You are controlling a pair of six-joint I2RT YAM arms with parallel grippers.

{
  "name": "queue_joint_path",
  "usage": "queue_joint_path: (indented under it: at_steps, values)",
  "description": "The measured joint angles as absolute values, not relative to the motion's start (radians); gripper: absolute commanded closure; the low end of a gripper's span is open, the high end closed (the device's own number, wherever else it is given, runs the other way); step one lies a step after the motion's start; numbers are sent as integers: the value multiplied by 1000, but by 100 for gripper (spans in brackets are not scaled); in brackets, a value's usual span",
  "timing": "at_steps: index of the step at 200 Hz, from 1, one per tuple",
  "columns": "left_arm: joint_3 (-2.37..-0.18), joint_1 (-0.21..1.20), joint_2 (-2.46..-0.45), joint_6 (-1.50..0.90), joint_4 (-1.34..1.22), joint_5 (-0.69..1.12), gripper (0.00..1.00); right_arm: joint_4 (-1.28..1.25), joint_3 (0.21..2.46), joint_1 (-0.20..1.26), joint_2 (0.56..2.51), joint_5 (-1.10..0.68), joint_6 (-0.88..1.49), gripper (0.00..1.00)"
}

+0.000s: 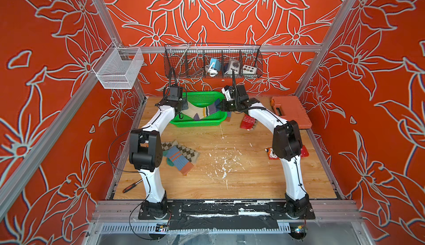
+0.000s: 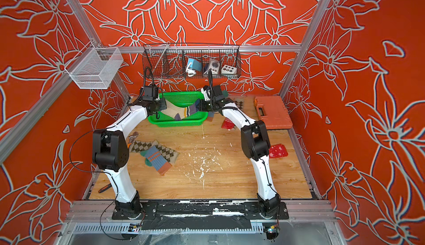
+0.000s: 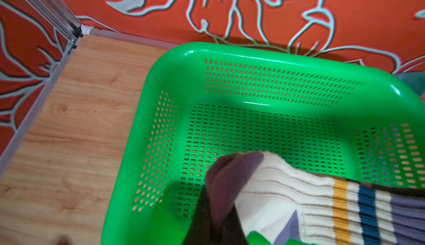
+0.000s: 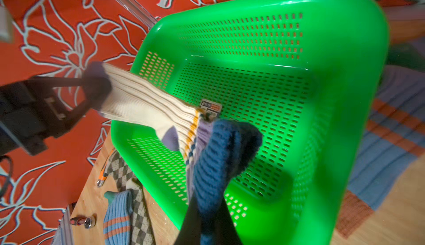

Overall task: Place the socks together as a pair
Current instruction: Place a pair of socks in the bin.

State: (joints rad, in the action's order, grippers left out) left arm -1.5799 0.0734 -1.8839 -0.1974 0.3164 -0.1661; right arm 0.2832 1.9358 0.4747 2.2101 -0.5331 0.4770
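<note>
Beige socks (image 1: 197,112) (image 2: 181,112) with yellow, navy and purple stripes hang layered together, stretched between my two grippers above the green basket (image 1: 195,124) (image 2: 177,124). My left gripper (image 1: 182,107) (image 3: 218,200) is shut on the purple toe end (image 3: 230,174). The navy cuff end (image 4: 216,154) is clamped in my right gripper (image 1: 221,107) (image 4: 211,202). On the table's left side a blue sock with orange stripes (image 1: 178,160) lies across an argyle sock (image 1: 187,150). Red snowflake socks lie at right (image 2: 278,150) and beside the basket (image 1: 247,120). Behind my right arm lies another argyle sock (image 2: 240,103).
An orange tool case (image 1: 291,110) sits at the back right. A screwdriver (image 1: 132,186) lies near the front left edge and pliers (image 2: 133,138) lie by the left arm. A black wire rack (image 1: 212,62) and a white mesh basket (image 1: 118,69) hang on the frame rails.
</note>
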Motion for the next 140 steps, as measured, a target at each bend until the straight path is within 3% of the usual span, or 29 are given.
queue_joint_path:
  at_steps: [71,140]
  values:
    - [-1580,71,-1892,-181,310,-215,100,255,2022,472,2232,-533,490,100]
    - [-1580,62,-1959,-175,316,-253,99,347,2136,492,2372,-536,484,99]
